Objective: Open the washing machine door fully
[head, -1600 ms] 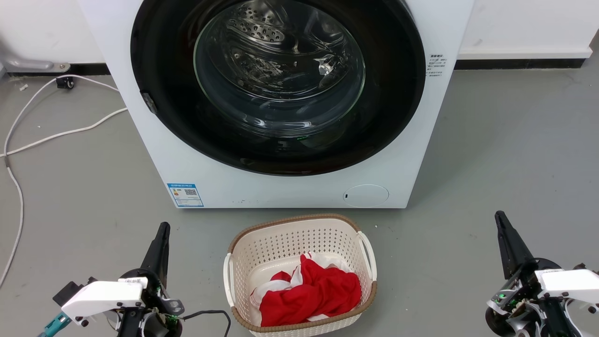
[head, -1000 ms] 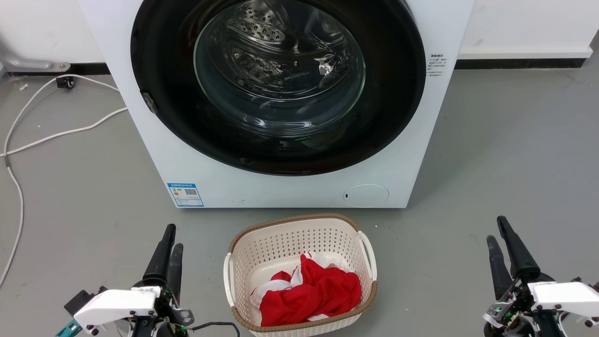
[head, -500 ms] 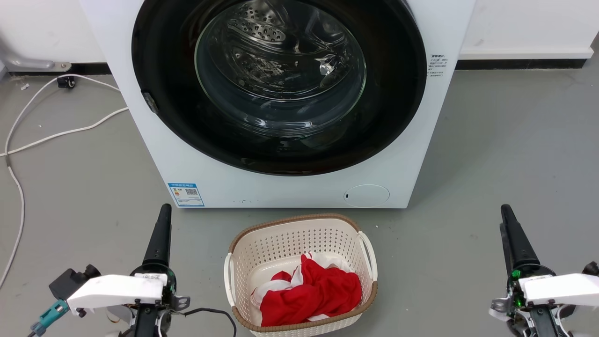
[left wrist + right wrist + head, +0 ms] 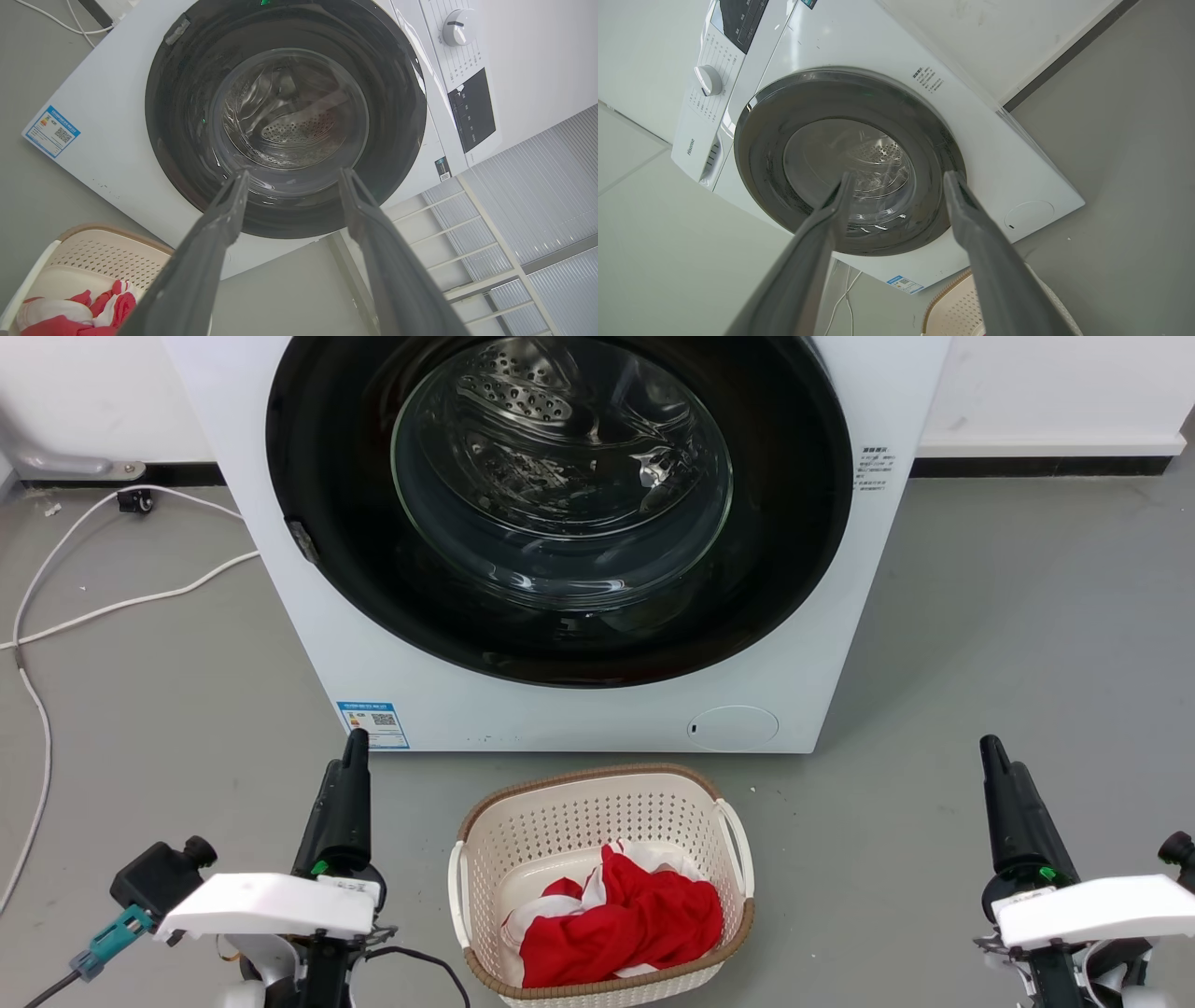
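Both the left gripper and the right gripper stand released, fingers spread, low before the shut washing machine door, well apart from it.

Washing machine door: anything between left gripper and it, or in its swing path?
Nothing visible between the left gripper and the washing machine door. The laundry basket sits on the floor below the door, likely clear of its swing.
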Tool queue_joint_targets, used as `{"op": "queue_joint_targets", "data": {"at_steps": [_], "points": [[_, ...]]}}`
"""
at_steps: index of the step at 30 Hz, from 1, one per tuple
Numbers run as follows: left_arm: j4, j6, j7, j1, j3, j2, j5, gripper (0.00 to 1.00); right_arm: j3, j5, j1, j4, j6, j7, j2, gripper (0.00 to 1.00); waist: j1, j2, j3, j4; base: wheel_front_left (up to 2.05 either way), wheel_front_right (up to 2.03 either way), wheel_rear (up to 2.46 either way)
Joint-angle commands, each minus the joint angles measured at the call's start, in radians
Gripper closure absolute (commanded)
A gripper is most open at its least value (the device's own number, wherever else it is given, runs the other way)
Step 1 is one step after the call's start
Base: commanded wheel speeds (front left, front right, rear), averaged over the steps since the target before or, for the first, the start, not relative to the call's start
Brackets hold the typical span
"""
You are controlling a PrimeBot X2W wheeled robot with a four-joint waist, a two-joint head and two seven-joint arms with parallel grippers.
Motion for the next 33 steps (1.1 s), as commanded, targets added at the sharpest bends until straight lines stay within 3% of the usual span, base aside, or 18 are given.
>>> {"op": "queue_joint_targets", "data": {"at_steps": [1,10,33], "points": [[-0.018,-0.002,-0.009,-0.024,-0.006,0.003,0.040,0.00,0.002,-0.048,-0.002,-0.024,0.000,-0.009,-0.002,0.00,-0.0001,-0.0001,0.000,0.000,0.00,0.00,0.00],[-0.011,-0.001,-0.040,-0.026,-0.028,0.003,0.218,0.00,0.013,-0.227,0.011,-0.027,0.000,-0.034,-0.002,0.00,-0.0001,-0.0001,-0.003,0.004,0.00,0.00,0.00],[0.039,0.012,-0.106,-0.042,-0.060,0.003,0.549,0.00,0.040,-0.531,0.030,-0.037,0.000,-0.049,-0.001,0.00,-0.0001,-0.0001,-0.007,0.004,0.00,0.00,0.00]]}}
